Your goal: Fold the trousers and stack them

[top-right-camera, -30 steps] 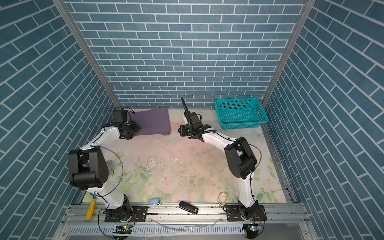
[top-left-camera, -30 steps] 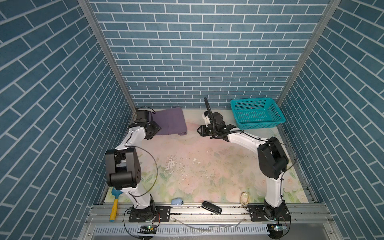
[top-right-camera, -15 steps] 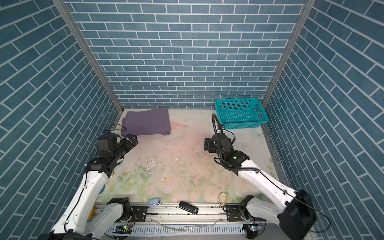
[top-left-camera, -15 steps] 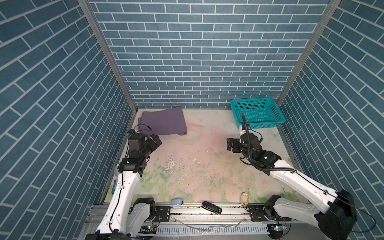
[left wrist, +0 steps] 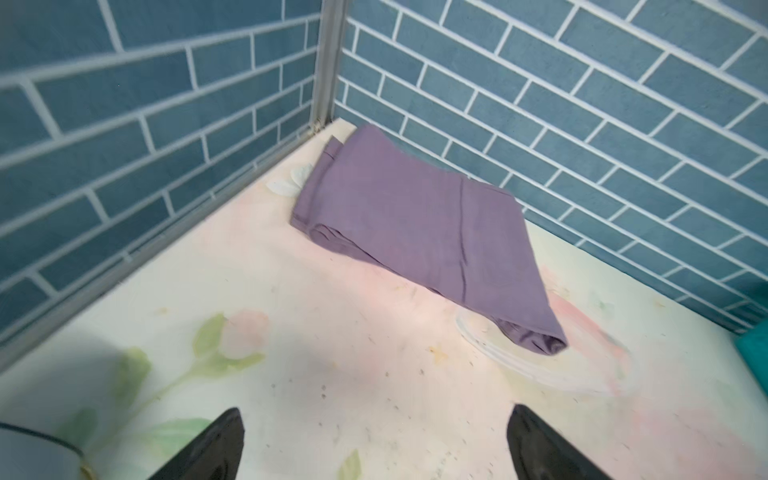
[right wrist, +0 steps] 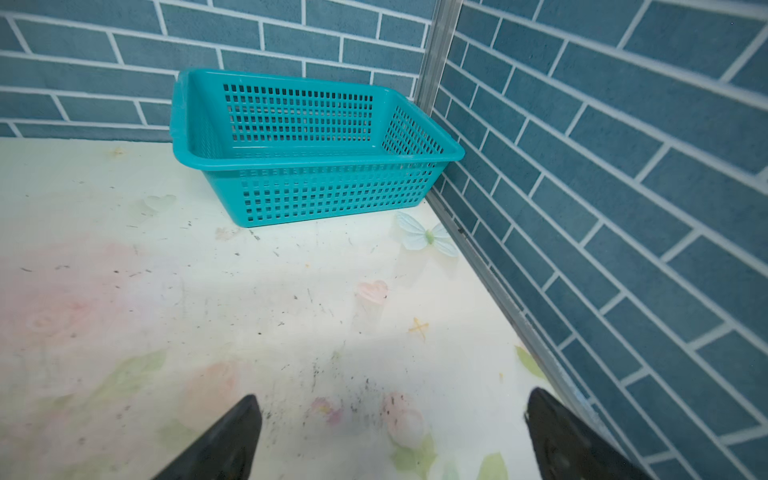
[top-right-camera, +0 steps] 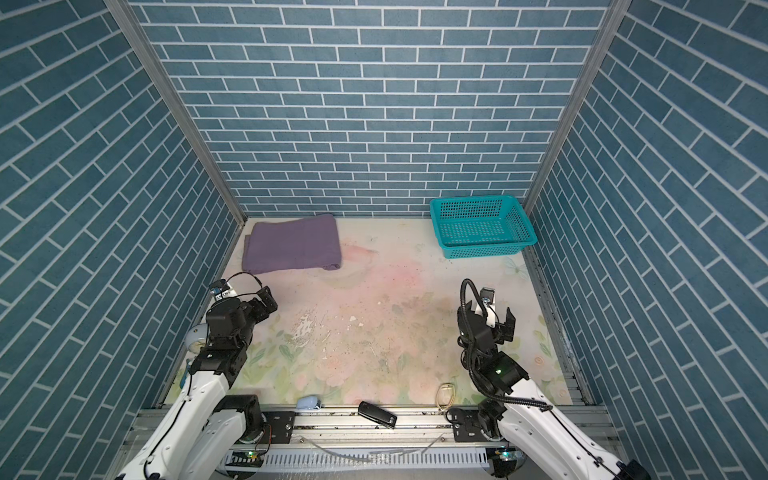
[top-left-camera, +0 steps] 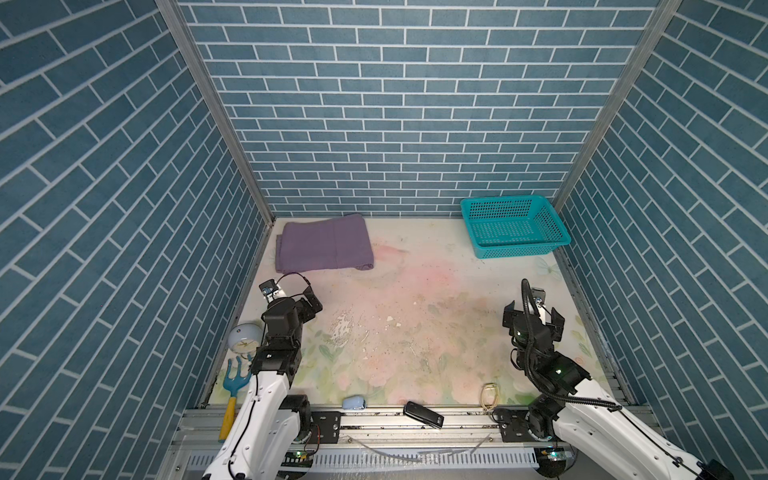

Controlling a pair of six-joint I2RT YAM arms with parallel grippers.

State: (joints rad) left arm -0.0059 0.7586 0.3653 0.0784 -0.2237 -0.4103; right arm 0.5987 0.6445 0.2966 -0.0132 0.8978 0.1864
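Starting at the near edge: on the metal rail, a black clamshell gadget lying flat, with a small pale blue object just left of it and a tan loop to its right, both at the near rim of the worktop. Off the left side, beside the left arm, a blue-and-yellow toy rake and a round white clock.

Further in, the left hand poised low over bare floral worktop, fingers spread wide, gripping nothing, facing the far left corner. Across on the right, the right hand likewise poised over bare surface, fingers spread wide, gripping nothing, facing the far right corner.

Farthest back, in both top views, the trousers: muted purple, folded into a flat rectangle, lying on the worktop in the far left corner, just beside the back and left walls, well apart from either hand. In the opposite far corner, a teal slotted basket, well apart from the trousers.
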